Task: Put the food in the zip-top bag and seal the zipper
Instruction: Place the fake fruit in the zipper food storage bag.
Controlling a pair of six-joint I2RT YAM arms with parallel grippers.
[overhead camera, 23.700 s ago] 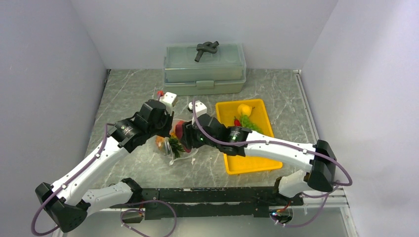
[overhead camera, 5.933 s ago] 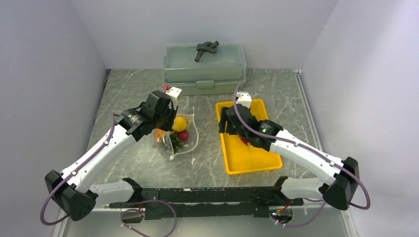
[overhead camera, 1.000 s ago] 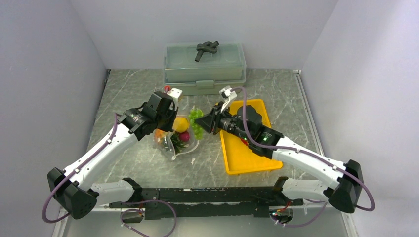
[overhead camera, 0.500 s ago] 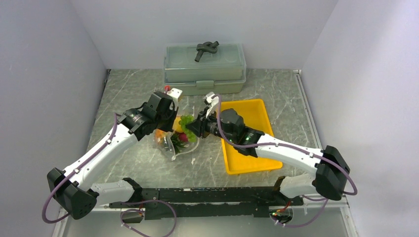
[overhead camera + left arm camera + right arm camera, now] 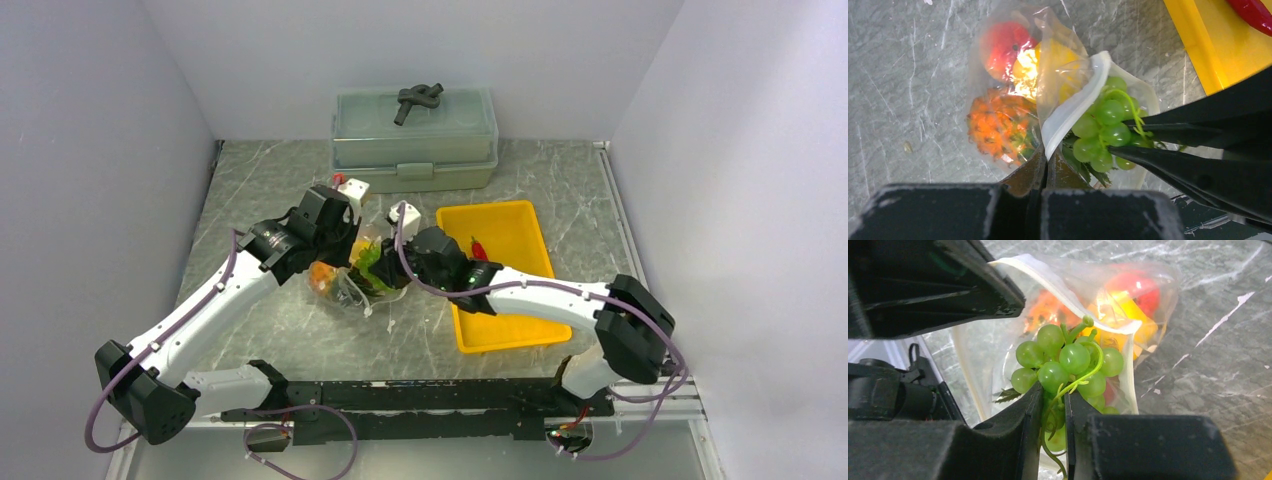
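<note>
No text, label, brand, number or sign is readable on any thing in these camera views.

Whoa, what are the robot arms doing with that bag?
The left tool pinches the edge of the clear crinkly plastic bag, holding its mouth open. The right tool grips a bunch of green toy grapes right at that mouth. An orange toy pineapple, a yellow lemon and a reddish peach are already inside. A red chili lies in the yellow tray. The bag is not sealed yet.
</note>
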